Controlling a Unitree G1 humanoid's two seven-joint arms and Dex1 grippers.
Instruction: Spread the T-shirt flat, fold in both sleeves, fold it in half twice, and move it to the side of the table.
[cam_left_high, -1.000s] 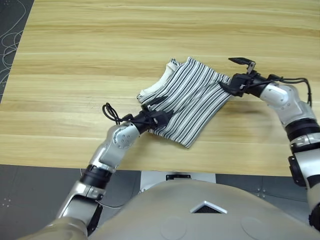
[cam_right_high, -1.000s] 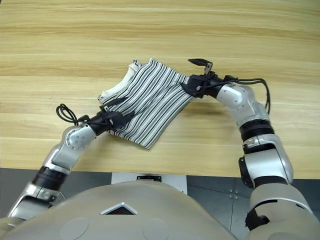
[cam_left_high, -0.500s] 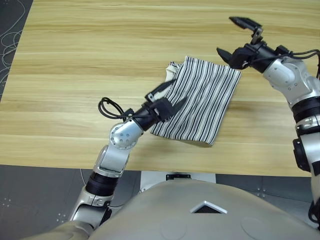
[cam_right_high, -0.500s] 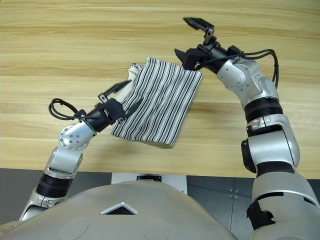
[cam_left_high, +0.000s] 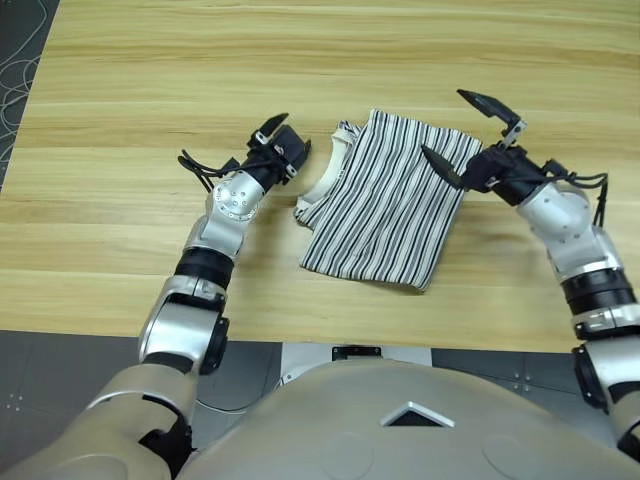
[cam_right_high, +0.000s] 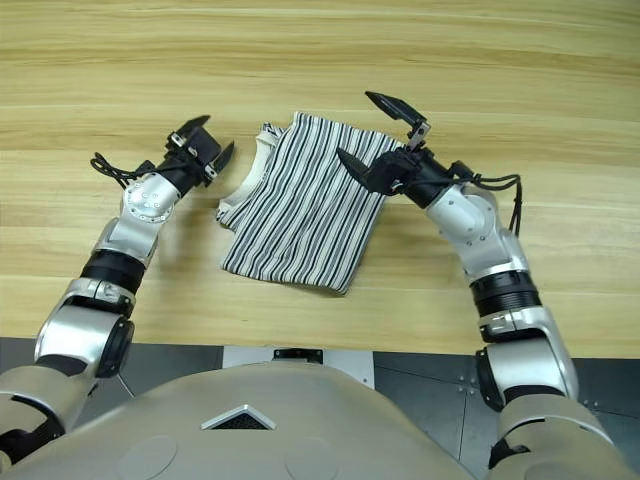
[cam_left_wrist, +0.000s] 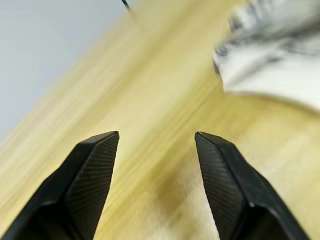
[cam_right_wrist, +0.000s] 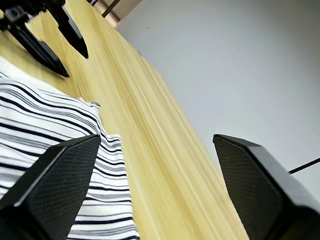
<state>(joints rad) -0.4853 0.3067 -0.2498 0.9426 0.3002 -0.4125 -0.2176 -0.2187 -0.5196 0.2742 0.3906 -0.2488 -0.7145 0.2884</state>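
Note:
The striped T-shirt (cam_left_high: 385, 210) lies folded into a small rectangle on the wooden table (cam_left_high: 300, 60), its white collar (cam_left_high: 325, 180) poking out on the left side. My left gripper (cam_left_high: 282, 140) is open just left of the collar, apart from the cloth, with nothing between its fingers (cam_left_wrist: 95, 175). My right gripper (cam_left_high: 442, 122) is open wide above the shirt's far right corner, one finger raised and the other close over the fabric. The stripes (cam_right_wrist: 50, 115) show under the right gripper in the right wrist view.
Bare wood stretches wide beyond the shirt and to both sides. The table's near edge (cam_left_high: 400, 335) runs a little in front of the shirt. Dark floor with loose cables (cam_left_high: 20, 60) lies past the table's left edge.
Both grippers have let go of the shirt, which now lies flatter and squarer. The left gripper drew away to the left of the collar. The right gripper rose higher above the table.

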